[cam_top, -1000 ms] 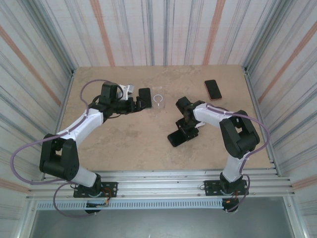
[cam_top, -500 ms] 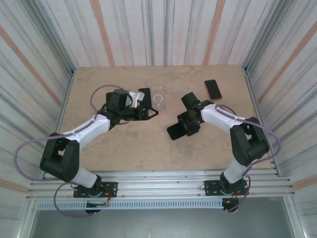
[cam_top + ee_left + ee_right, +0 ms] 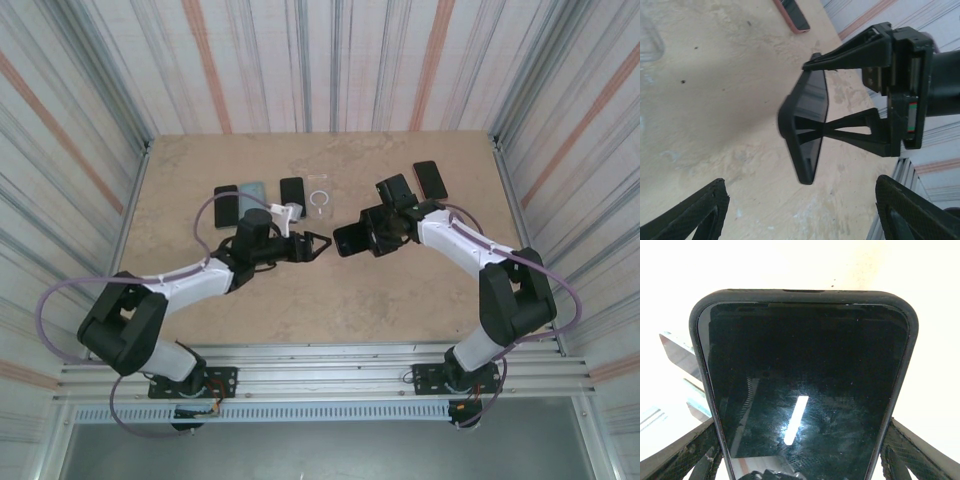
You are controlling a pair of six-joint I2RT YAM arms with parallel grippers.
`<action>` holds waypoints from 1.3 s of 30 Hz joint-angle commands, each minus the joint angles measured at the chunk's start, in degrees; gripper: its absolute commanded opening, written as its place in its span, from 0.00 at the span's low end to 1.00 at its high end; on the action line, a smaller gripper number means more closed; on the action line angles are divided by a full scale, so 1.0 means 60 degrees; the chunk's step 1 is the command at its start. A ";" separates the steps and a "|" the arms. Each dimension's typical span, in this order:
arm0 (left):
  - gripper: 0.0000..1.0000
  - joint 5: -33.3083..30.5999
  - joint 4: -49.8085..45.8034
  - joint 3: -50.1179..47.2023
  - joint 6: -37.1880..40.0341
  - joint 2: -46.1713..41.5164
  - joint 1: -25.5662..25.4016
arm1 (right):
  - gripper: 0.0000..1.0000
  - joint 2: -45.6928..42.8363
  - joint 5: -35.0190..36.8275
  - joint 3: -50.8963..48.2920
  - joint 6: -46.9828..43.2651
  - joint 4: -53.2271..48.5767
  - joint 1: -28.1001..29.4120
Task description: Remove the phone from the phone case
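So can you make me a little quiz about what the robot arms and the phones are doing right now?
1. True or false: the right pincer grips the phone in the black case up off the table.
2. Pick one: what lies right beside the clear case on the table? A) a black phone B) the red-edged phone
3. Fill the gap: the left pincer points at the held phone with its jaws ____ and nothing between them.

Key: 1 true; 2 A; 3 open.
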 commanded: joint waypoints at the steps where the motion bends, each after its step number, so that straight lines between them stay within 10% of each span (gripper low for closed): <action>1: 0.76 -0.0514 0.1390 -0.0020 -0.0356 0.0486 -0.0221 | 0.43 -0.0437 -0.0109 0.0028 0.0648 0.0473 -0.0107; 34: 0.17 -0.0281 0.5448 0.1395 -0.1296 0.3646 -0.0874 | 0.44 -0.1112 -0.0519 -0.0142 0.1104 0.0799 -0.0270; 39: 0.07 -0.0118 0.5359 0.1336 -0.1400 0.3456 -0.0712 | 0.61 -0.1116 -0.0510 -0.0171 0.0970 0.0844 -0.0258</action>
